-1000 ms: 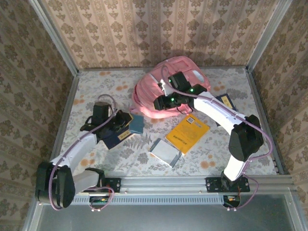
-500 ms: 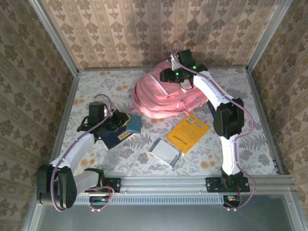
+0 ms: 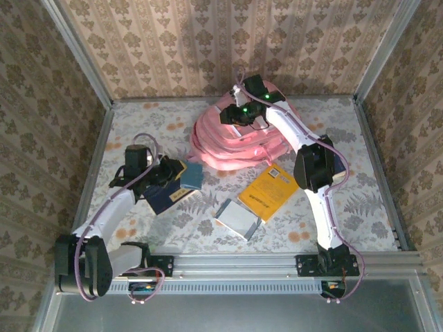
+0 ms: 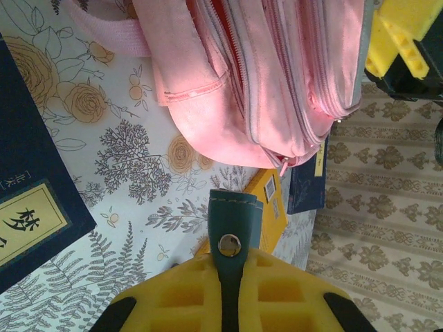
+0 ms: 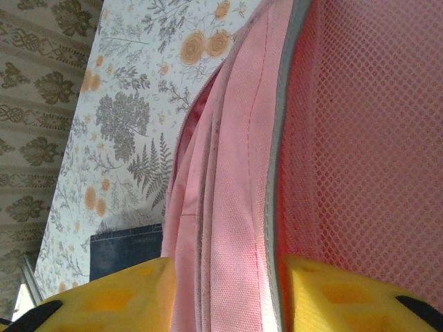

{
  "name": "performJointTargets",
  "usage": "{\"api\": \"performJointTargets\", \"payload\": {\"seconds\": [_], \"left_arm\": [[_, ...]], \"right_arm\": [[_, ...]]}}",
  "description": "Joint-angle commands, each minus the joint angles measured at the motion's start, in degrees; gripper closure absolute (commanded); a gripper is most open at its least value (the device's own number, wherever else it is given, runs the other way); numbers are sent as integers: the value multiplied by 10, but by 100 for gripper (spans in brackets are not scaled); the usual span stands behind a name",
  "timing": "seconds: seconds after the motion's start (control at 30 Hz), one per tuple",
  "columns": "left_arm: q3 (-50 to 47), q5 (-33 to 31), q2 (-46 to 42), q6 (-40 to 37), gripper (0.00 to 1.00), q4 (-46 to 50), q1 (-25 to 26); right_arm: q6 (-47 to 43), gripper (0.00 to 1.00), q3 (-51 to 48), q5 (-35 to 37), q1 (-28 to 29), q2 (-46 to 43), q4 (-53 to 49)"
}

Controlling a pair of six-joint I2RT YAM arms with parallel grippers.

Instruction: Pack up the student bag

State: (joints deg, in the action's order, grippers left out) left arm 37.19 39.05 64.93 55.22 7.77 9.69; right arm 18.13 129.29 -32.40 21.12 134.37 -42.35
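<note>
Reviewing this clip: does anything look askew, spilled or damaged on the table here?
Nothing spilled or damaged. The student bag lies slumped flat, one fabric edge between the right gripper's open fingers. The yellow book and grey notebook lie loose and skewed.

The student bag point(image 5: 228, 207) is matt pink woven cloth with an open mesh panel point(image 5: 367, 138); the teal pouch point(image 4: 234, 221) is smooth, stitched, leather-look, its snap point(image 4: 229, 243) shiny metal; the table cover point(image 4: 138, 173) is a smooth printed sheet

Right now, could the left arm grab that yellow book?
Probably not yet: the left gripper is shut on a teal pouch, so it has no free grip, though the path to the yellow book looks unobstructed.
</note>
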Motion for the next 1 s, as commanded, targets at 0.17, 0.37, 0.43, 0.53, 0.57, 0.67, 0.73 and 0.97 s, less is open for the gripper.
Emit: {"api": "performJointTargets", "payload": {"seconds": [0.17, 0.37, 0.43, 0.53, 0.57, 0.67, 0.73, 0.97], "left_arm": [[13, 21, 4, -5, 92, -17, -12], [12, 20, 3, -7, 92, -15, -22], [15, 18, 3, -7, 92, -15, -24], [26, 11, 6, -8, 92, -13, -25], [32, 6, 8, -11, 92, -9, -26], [55, -16, 23, -21, 93, 7, -26], [72, -35, 41, -16, 93, 13, -27], [162, -90, 124, -8, 94, 10, -19]], "right_arm": [[-27, 66, 14, -27, 8, 16, -49], [-49, 88, 12, -6, 9, 0, -75], [-50, 96, 12, -3, 9, -15, -72], [-43, 100, 15, -9, 5, -41, -63], [-37, 100, 18, -14, 1, -49, -61], [-11, 100, 21, -43, -11, -70, -43], [14, 100, 22, -72, -22, -81, -27], [100, 100, 25, -176, -57, -108, 40]]}}
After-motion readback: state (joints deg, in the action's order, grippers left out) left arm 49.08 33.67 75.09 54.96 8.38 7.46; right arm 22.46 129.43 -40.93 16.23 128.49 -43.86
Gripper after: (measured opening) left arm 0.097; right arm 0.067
